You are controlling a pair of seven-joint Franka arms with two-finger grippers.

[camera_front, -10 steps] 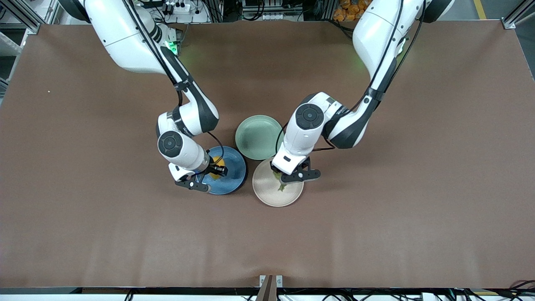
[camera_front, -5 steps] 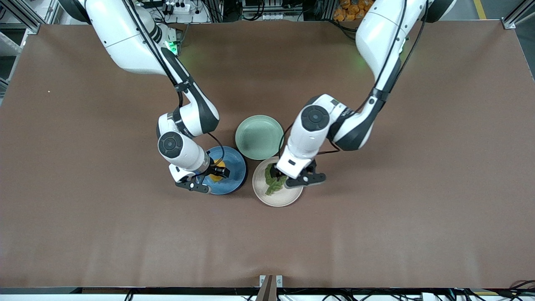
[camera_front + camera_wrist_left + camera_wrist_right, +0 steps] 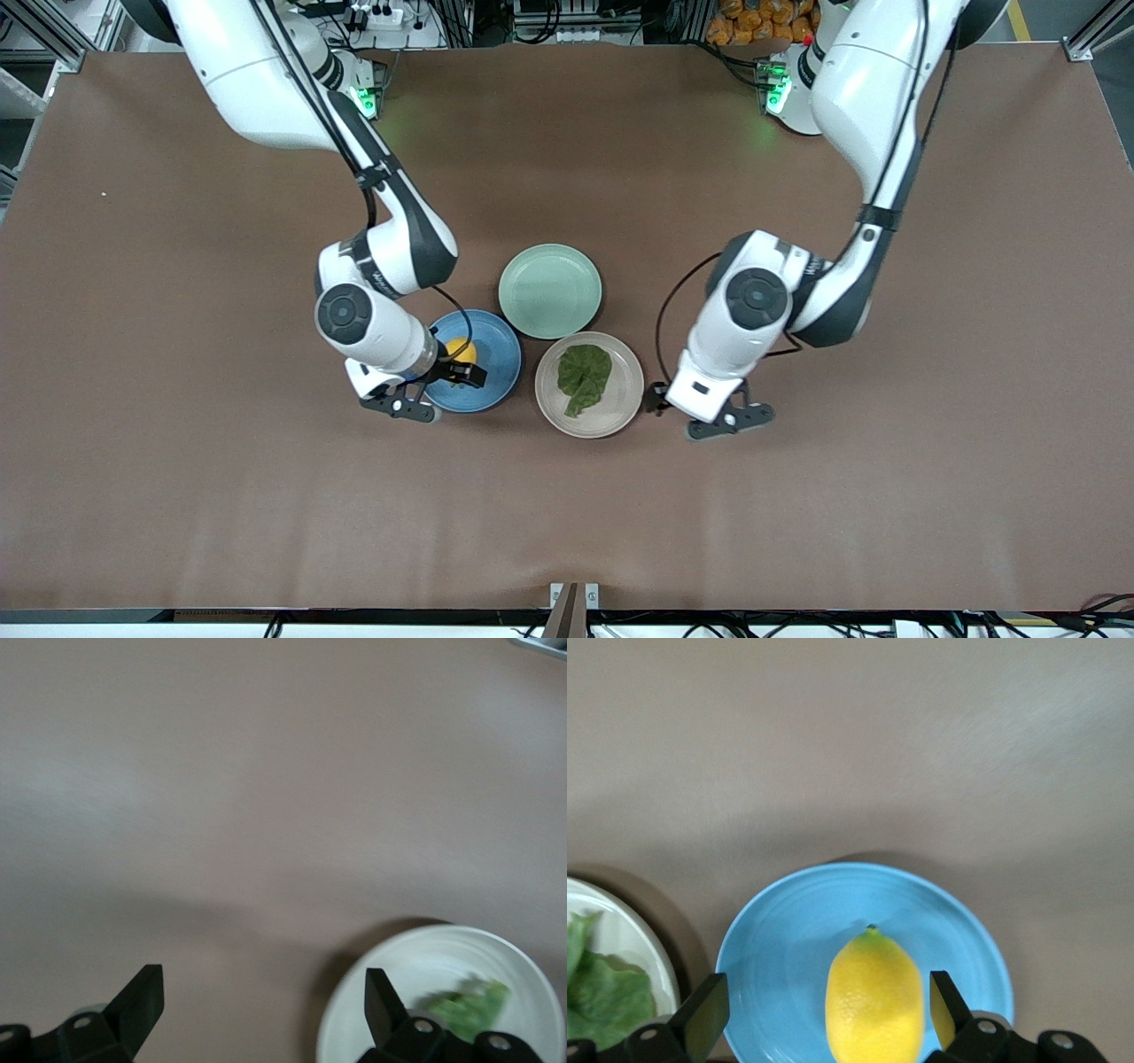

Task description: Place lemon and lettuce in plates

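The lemon (image 3: 461,350) lies on the blue plate (image 3: 496,381). My right gripper (image 3: 434,392) hovers open over that plate's edge. In the right wrist view the lemon (image 3: 873,1001) sits between the spread fingers of the right gripper (image 3: 824,1014), apart from both, on the blue plate (image 3: 780,939). The lettuce (image 3: 585,377) lies flat on the beige-pink plate (image 3: 620,403). My left gripper (image 3: 700,412) is open and empty over bare table beside that plate, toward the left arm's end. The left wrist view shows the left gripper (image 3: 261,999), the plate (image 3: 416,966) and the lettuce (image 3: 465,1005).
A pale mint-green plate (image 3: 549,291) stands empty, touching both other plates and farther from the front camera. The lettuce (image 3: 602,1001) and beige-pink plate rim (image 3: 629,930) also show in the right wrist view. Brown table lies all around the plates.
My left gripper let go of the lettuce and moved off the beige-pink plate toward the left arm's end. My right gripper drew back slightly from the lemon, which stays on the blue plate.
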